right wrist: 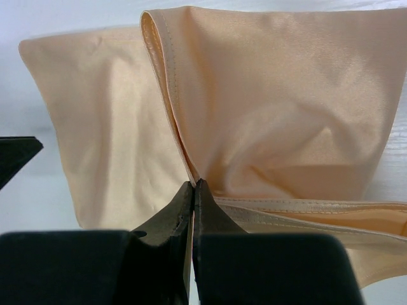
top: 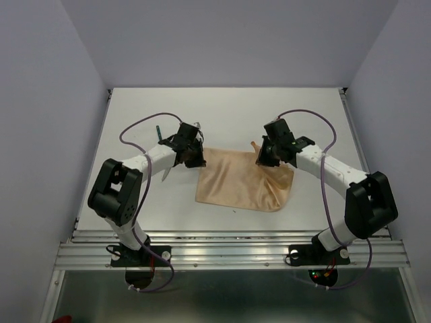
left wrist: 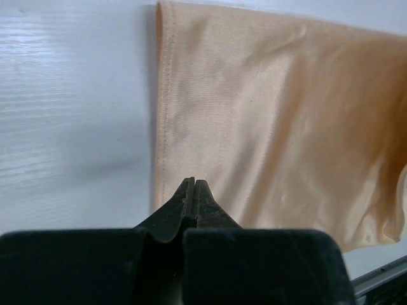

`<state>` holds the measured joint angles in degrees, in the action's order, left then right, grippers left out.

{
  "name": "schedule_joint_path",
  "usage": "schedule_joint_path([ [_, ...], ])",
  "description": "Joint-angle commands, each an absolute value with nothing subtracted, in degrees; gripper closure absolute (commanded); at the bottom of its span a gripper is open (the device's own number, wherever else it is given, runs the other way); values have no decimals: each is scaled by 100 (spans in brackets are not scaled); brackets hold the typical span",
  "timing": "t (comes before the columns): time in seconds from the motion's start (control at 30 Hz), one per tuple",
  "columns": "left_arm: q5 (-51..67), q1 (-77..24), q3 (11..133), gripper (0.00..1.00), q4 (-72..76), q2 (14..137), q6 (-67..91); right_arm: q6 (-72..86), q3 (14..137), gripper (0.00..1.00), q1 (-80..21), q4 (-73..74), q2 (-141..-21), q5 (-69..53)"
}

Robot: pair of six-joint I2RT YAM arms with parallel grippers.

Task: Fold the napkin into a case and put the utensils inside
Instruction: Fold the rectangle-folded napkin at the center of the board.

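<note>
With the napkin (top: 242, 185) lying wrinkled on the worktop (top: 222, 108) between the arms, right jaws clenched on a raised fold and left jaws closed above its left edge, uneven pulling could slip the slick cloth free or skew the fold.

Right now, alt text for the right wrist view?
Jaws shut on a hemmed edge of the peach napkin, which stands up in a fold fanning from the pinch. More napkin spreads to the left over the white table; a dark shape juts in at the left edge.
</note>
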<state>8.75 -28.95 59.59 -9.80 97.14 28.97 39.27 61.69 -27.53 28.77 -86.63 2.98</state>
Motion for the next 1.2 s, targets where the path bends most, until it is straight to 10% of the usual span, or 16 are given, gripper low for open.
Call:
schedule_joint_path([
  [0.0, 843, -2786, 5643, 100, -1143, 9264, 2786, 4060, 6477, 99, -2979, 2637, -8684, 544],
  [1.17, -712, -3384, 5124, 100, -1415, 8913, 3217, 4658, 8042, 99, -4500, 3147, -10107, 1556],
])
